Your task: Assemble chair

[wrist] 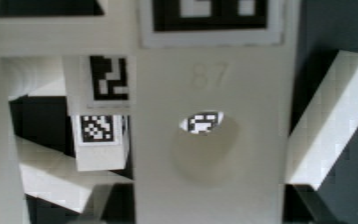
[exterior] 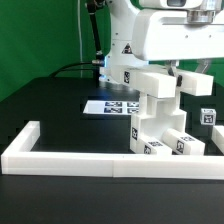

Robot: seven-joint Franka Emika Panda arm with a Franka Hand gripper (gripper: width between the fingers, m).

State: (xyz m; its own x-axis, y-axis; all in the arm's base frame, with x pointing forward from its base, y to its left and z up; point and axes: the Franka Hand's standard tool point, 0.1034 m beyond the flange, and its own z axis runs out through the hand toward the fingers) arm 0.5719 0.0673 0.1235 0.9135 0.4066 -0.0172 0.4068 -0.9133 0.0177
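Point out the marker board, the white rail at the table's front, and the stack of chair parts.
marker board [exterior: 106, 106]: exterior view, its flat top.
white rail [exterior: 70, 162]: exterior view, its long front face.
stack of chair parts [exterior: 158, 108]: exterior view, the upright middle piece.

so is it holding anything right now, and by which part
Yes: the gripper is holding the top white part, near one end.
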